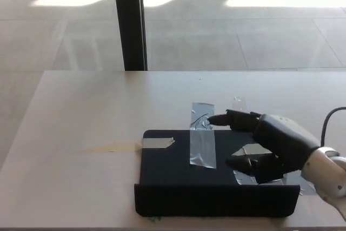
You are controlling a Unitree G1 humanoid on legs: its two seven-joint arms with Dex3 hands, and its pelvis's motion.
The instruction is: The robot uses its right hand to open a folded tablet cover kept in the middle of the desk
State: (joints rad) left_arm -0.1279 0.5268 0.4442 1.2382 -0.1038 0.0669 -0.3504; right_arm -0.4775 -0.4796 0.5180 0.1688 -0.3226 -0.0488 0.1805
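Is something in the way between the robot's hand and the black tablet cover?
No. The right hand is already right over the tablet cover with nothing between them. Strips of tape hold the cover to the desk, though, which might make it harder to open.
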